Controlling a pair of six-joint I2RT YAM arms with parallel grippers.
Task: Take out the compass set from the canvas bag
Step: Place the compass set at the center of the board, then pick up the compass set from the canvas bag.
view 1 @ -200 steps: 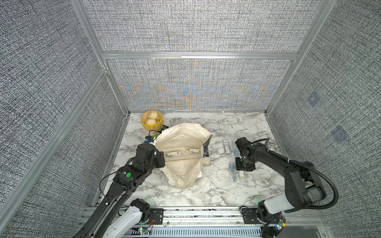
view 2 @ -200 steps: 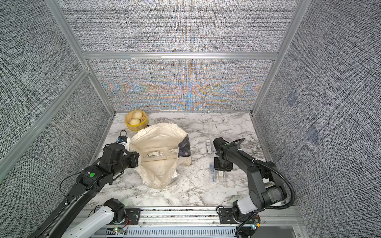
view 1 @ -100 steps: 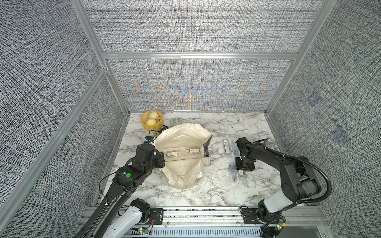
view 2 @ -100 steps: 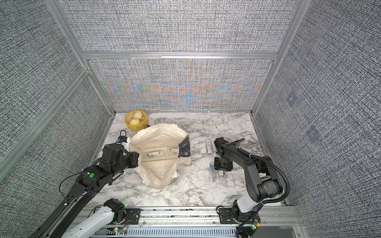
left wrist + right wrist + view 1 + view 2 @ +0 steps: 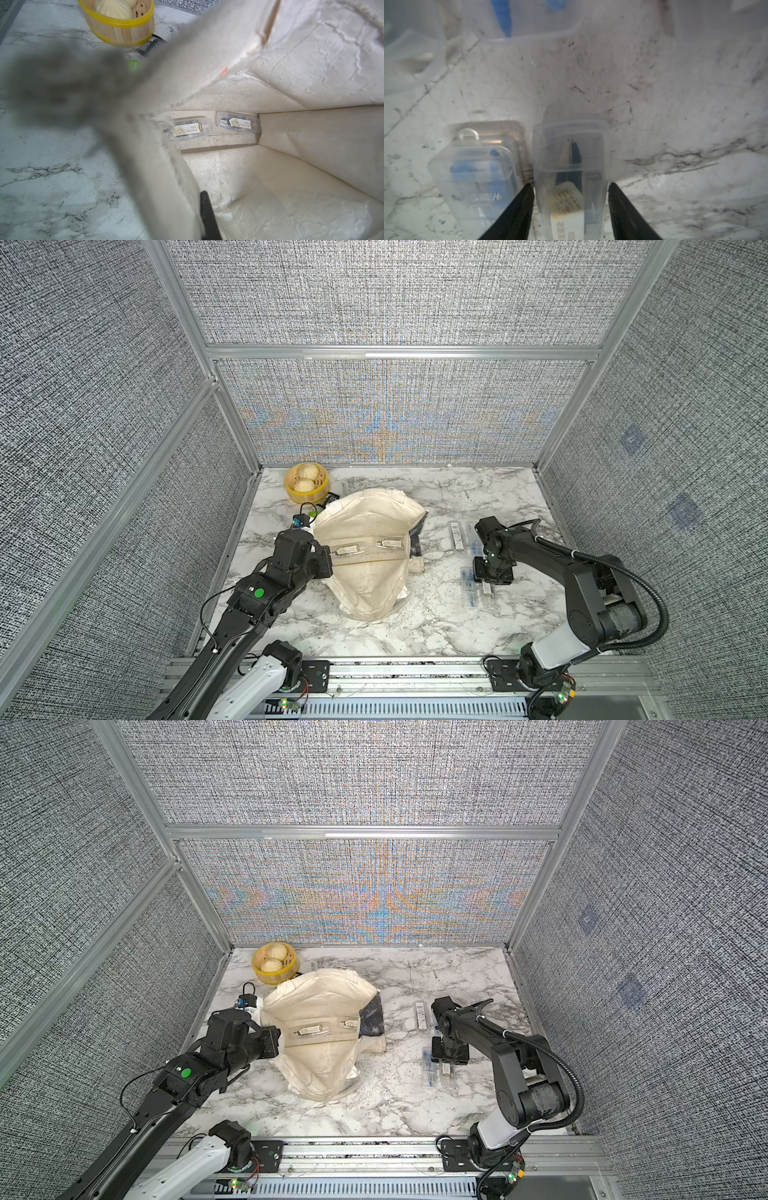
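A: State of left gripper (image 5: 330, 560)?
B: Clamped shut on canvas bag (image 5: 365, 585) rim. Bag lies open on marble table (image 5: 478, 489).
A: Inside?
B: 2 cased compass sets (image 5: 191, 129) on bag floor.
A: And right gripper (image 5: 570, 185)?
B: Jaws parted, straddling 1 more clear case (image 5: 571, 155), yellow-labelled, lying on table just beside a blue-filled case (image 5: 477, 166).

Cream canvas bag (image 5: 365, 572) with a dark blue-grey print; white table (image 5: 478, 489) veined grey; yellow-banded basket (image 5: 309, 497) at the far-left corner.
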